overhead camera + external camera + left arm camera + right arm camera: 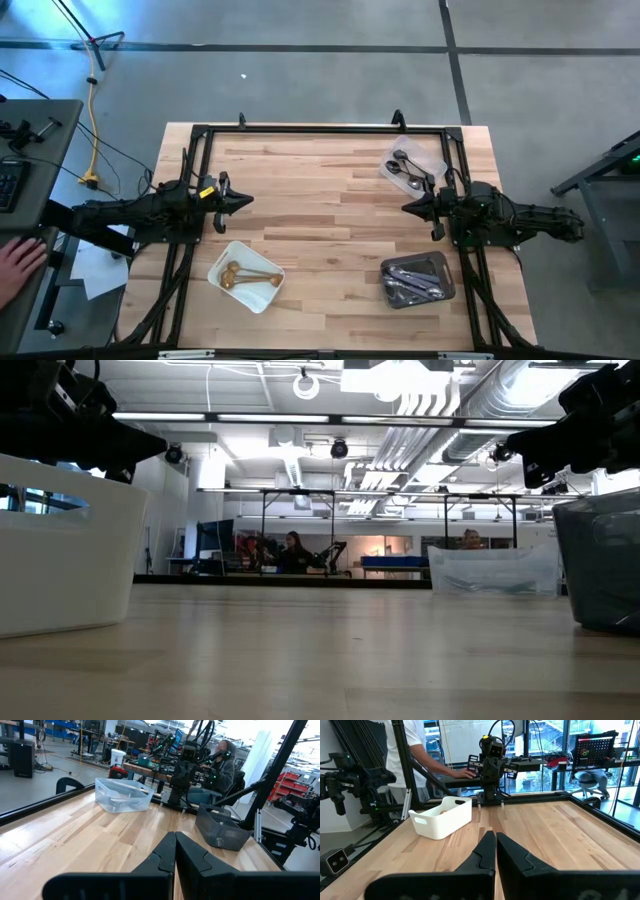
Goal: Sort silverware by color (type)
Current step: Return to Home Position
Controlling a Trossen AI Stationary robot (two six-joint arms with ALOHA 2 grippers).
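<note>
White bin [60, 550]: closest thing in your low view, filling its left edge. From above [258, 298] it sits lower left on the table [330, 220], turned at an angle.
Gold spoons [245, 275]: small cluster lying inside the white bin; you cannot count them cleanly.
Dark grey bin [605, 560]: right edge of your low view; lower right of the table from above [450, 272].
Silver utensils [412, 285]: heaped inside the dark grey bin.
Left gripper [250, 200]: hangs over the table's left middle, just up-frame of the white bin, pointing toward centre. Your left wrist view [175, 834] shows the fingers pressed together, gripping nothing.
Right gripper [405, 208]: right middle, facing the left one, well apart from it. Fingers closed against each other [496, 834], empty.
Clear bin [432, 158]: upper right of the table, farther back in your low view [495, 570].
Dark spoons [408, 170]: inside the clear bin.
Person's hand [18, 265]: lower left edge of the high view, off the table.
People [295, 550]: seated far back in the room.
</note>
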